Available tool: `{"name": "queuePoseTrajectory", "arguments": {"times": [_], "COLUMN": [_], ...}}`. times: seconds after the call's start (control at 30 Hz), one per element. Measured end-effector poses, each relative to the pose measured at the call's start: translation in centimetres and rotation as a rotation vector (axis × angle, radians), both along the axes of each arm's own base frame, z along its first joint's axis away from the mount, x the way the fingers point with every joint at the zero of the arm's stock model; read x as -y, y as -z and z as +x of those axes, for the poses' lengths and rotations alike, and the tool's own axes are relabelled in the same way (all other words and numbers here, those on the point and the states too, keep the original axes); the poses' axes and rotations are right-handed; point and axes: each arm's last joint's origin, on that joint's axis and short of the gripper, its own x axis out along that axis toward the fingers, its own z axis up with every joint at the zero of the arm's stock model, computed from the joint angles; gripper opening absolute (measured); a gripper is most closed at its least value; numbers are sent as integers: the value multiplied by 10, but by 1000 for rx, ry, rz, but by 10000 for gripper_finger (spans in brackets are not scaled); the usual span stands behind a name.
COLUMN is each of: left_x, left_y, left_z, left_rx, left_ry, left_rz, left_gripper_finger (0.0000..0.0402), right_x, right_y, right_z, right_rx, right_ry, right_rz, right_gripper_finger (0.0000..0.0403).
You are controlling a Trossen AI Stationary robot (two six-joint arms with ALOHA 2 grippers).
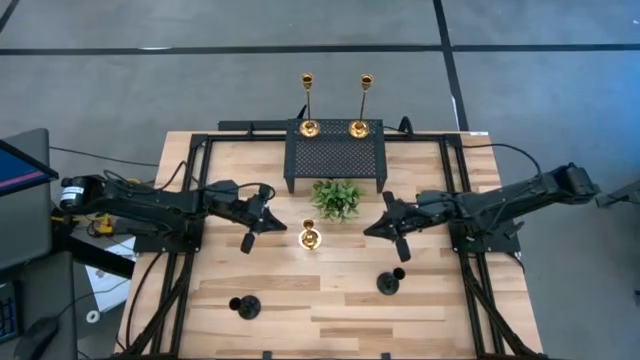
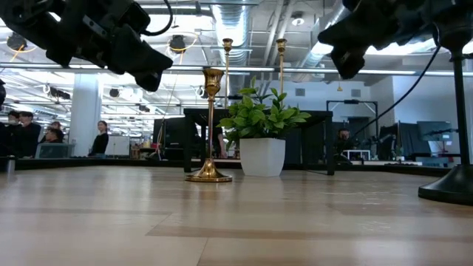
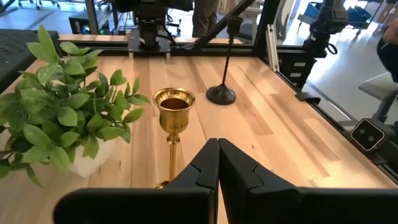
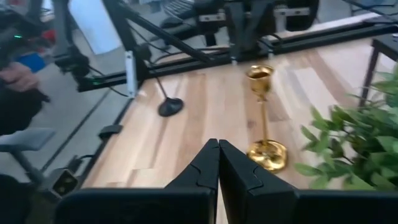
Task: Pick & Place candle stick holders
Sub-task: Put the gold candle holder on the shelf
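Two black candle holders (image 1: 247,306) and (image 1: 390,282) with round bases at the near edge of the wooden surface (image 1: 330,300), short gold holder (image 1: 309,238) upright mid-surface between the clenched left claw (image 1: 262,217) and clenched right claw (image 1: 385,222), green plant (image 1: 337,197) just behind, two tall thin shiny gold holders (image 1: 308,105) and (image 1: 363,103) on the black mesh stand (image 1: 335,152) farthest back.

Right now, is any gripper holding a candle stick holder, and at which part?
Nothing is held. The left gripper and the right gripper are both shut and empty, each to one side of the gold holder, which stands free on the table.
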Motion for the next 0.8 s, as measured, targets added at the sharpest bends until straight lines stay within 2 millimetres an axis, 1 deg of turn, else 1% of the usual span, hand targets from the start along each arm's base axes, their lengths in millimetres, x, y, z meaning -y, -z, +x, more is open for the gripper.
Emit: {"name": "queuePoseTrajectory", "arguments": {"times": [0.37, 0.47, 0.63, 0.8], "left_x": [0, 0, 0, 3], "left_y": [0, 4, 19, 29], "left_z": [0, 3, 18, 33], "left_rx": [-5, -32, -96, -51], "left_ry": [-2, -4, -16, 6], "left_rz": [-18, -44, -64, -23], "left_gripper_finger": [3, 3, 3, 3], "right_x": [12, 13, 13, 13], "right_y": [1, 1, 0, -4], "right_z": [2, 2, 2, 3], "right_rx": [-1, 5, 21, 57], "right_ry": [59, 55, 42, 40], "right_rz": [-2, -42, -89, -95], "right_gripper_finger": [0, 0, 0, 0]}}
